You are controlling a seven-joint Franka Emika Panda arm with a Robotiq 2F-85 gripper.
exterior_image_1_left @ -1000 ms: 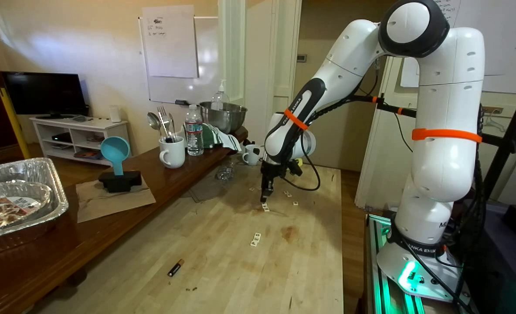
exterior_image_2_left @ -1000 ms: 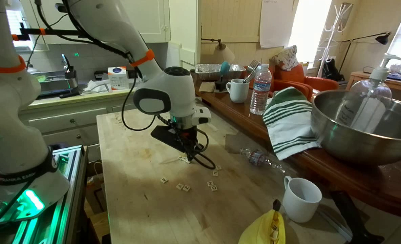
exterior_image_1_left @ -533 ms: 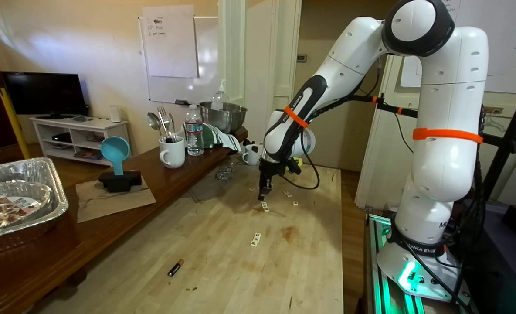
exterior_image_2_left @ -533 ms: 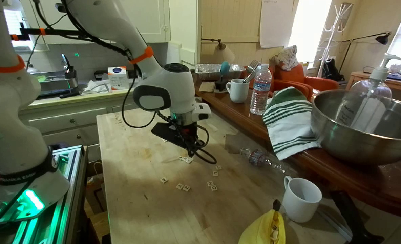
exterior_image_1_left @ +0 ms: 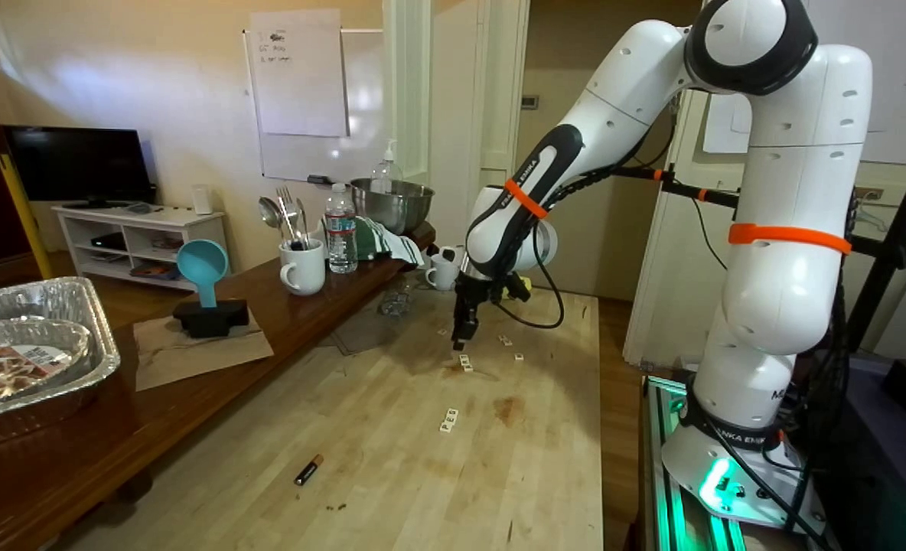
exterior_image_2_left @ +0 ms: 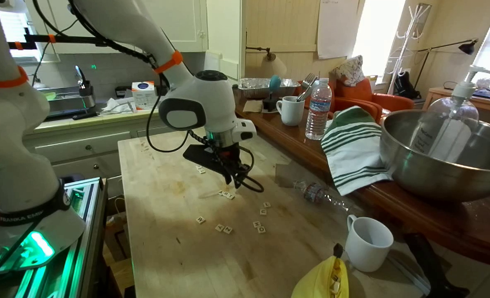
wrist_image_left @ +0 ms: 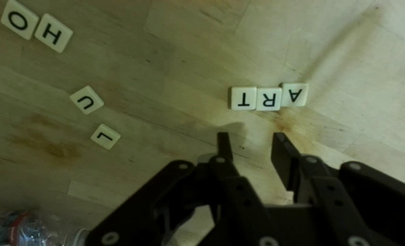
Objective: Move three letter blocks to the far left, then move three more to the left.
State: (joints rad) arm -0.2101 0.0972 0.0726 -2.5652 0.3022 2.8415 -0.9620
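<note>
Three pale letter blocks, T, R and A, stand in a touching row (wrist_image_left: 268, 98), which also shows in both exterior views (exterior_image_1_left: 465, 363) (exterior_image_2_left: 226, 194). My gripper (wrist_image_left: 250, 140) is open and empty, above the wood beside this row. Another row of three blocks (exterior_image_1_left: 449, 421) lies farther along the table and also shows in an exterior view (exterior_image_2_left: 200, 169). Blocks H (wrist_image_left: 53, 33) and O (wrist_image_left: 19, 19) lie together. U (wrist_image_left: 87, 99) and L (wrist_image_left: 105, 136) lie slightly apart. A single block (exterior_image_2_left: 200, 220) and a pair (exterior_image_2_left: 224, 229) lie apart from these.
A battery (exterior_image_1_left: 308, 470) lies on the wooden table (exterior_image_1_left: 392, 490). A crumpled bottle (exterior_image_2_left: 317, 194) lies by the raised dark counter (exterior_image_1_left: 269, 344). A yellow pouch (exterior_image_2_left: 321, 281) and a white mug (exterior_image_2_left: 369, 243) stand at the table's end. A steel bowl (exterior_image_2_left: 443, 157) is on the counter.
My gripper has risen from close over the T-R-A row. In an exterior view this row and the other row of three are now uncovered. The blocks have not visibly moved over the last half second.
</note>
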